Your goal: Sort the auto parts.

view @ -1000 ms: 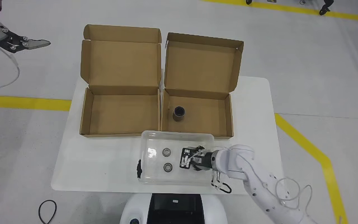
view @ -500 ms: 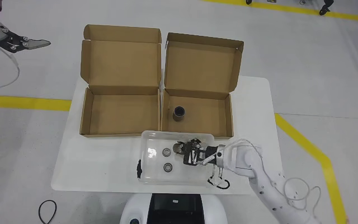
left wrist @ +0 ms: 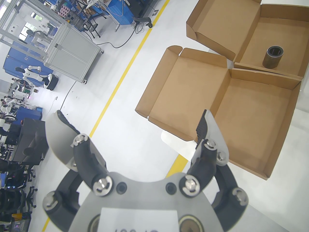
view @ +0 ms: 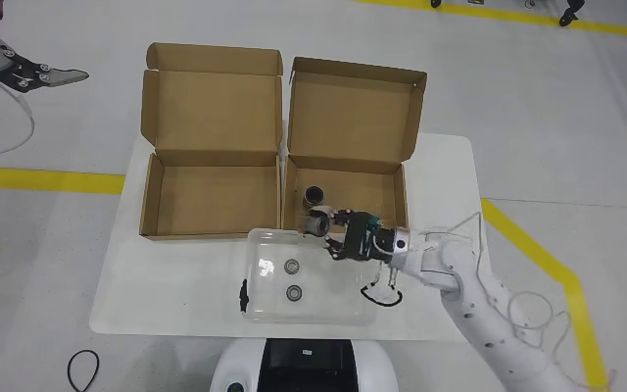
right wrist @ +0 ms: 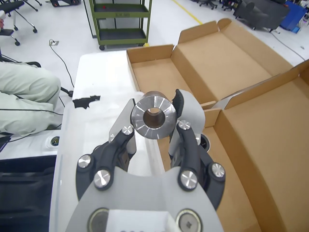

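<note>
1. My right gripper [right wrist: 154, 107] is clamped on a shiny steel cylinder with a bore through its middle [right wrist: 153, 119]. One finger presses each side of its round wall, and its bored face is turned toward my wrist.
2. I hold it in the air about over the near wall of the open brown cardboard box [view: 377, 201], close to that box's left corner.
3. Inside the box, near its left wall, a short dark metal tube [view: 313, 196] stands upright.
4. A clear plastic tray [view: 328, 299] sits against the box's near wall, and a pair of small steel rings [view: 292, 267] lies flat in it.
5. A second open brown cardboard box [view: 211, 201] lies just beside the first box's left wall, both on a white table [view: 441, 176].
6. My left gripper [left wrist: 131, 119] hangs well away from the box, off past its left side over the floor. Its fingers are spread with nothing between them.
</note>
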Robot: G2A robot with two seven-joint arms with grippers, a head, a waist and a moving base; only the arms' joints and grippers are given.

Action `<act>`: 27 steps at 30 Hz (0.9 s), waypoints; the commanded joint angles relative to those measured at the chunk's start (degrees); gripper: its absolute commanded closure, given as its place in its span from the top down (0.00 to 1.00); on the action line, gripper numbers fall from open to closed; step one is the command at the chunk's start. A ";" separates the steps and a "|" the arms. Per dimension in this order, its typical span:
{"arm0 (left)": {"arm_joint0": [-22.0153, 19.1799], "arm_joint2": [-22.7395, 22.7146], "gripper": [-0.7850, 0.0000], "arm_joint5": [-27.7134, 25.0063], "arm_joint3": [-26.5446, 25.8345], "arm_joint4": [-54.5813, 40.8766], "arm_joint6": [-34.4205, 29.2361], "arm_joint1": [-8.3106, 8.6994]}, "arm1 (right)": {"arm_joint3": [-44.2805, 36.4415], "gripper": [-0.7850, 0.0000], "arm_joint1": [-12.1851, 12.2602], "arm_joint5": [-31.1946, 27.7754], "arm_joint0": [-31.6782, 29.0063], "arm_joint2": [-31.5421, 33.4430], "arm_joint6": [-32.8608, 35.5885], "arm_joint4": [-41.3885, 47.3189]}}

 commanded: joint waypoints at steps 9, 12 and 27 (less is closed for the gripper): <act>0.00 0.00 1.00 0.00 0.00 0.00 0.00 0.00 | -4.93 0.00 -0.38 0.01 4.62 1.38 -0.73 3.96; 0.00 0.00 1.00 0.00 0.00 0.00 0.00 0.00 | -7.10 0.00 -0.40 0.17 5.44 1.97 -0.57 4.45; 0.00 0.00 1.00 0.00 0.00 0.00 0.00 0.00 | -15.01 0.00 -0.66 4.30 10.21 5.72 1.40 9.07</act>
